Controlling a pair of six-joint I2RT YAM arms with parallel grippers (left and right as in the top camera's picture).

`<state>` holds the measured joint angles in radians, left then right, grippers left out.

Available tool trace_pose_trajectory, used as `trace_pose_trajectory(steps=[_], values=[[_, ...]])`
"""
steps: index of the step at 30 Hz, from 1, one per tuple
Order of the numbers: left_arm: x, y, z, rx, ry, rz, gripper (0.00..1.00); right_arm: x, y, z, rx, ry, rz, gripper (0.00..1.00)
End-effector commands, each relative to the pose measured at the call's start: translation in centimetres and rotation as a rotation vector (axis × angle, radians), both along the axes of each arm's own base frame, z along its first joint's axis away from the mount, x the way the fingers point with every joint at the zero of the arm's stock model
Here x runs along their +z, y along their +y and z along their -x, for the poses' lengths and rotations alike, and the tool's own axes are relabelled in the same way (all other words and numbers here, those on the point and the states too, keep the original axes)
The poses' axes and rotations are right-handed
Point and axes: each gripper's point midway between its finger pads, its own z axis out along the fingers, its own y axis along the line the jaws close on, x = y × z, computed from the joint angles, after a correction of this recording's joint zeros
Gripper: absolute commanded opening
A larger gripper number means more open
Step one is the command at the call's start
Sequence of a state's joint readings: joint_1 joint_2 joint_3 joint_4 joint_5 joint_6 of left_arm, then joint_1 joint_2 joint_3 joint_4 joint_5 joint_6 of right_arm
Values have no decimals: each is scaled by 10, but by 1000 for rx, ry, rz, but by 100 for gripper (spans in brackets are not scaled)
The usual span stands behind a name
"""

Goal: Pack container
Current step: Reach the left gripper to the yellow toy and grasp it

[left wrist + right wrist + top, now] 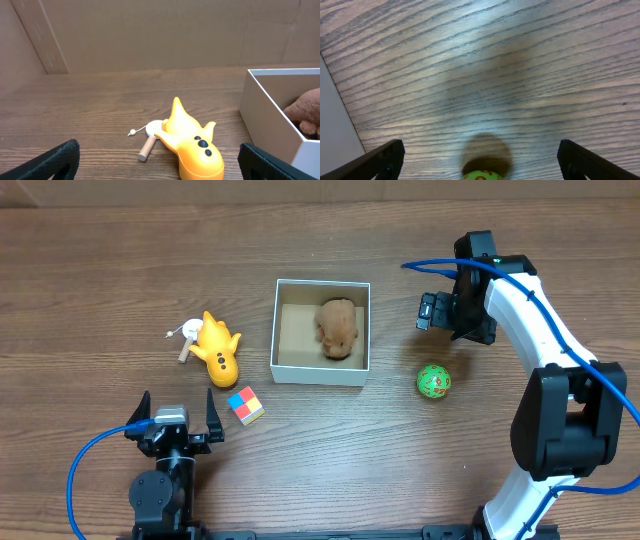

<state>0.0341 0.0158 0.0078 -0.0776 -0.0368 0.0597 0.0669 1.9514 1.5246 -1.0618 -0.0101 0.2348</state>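
The container is seen at the middle of the table, square and open-topped, with a brown plush lying in its right half. To its left, on the wood, a yellow toy is laid, with a small wooden peg and a white disc with a short string just beside it. A coloured cube is set near the container's front-left corner, apart from it. A green ball is placed near the front-right corner, not touching.

The left gripper is held at the near edge of the table, on the near side of the cube and the yellow toy. Its 2 fingers are spread wide and nothing is held between them. The right gripper is held over the table just right of the container, its 2 fingers likewise parted and empty. In the right wrist view the ball's top is seen at the lower edge, midway between the fingers, and a strip of the container's white wall is seen at the left.
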Motion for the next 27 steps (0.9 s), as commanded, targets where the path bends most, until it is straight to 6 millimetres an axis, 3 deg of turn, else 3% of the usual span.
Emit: trace_pose_trajectory(steps=[1,15,19,23,27], values=[[1,-2,0,-13,-9,-15,100,4,-2,-1,3,-18,12,100],[2,-3,0,-19,-13,-13,100,4,-3,-1,3,-18,12,100],[4,-21,0,-119,-21,8,100,4,-2,-1,3,-18,12,100],[11,-53,5,-307,-29,62,100,4,-2,-1,3,-18,12,100],[30,-55,12,-306,-1,149,100,4,-3,-1,3,-18,12,100]])
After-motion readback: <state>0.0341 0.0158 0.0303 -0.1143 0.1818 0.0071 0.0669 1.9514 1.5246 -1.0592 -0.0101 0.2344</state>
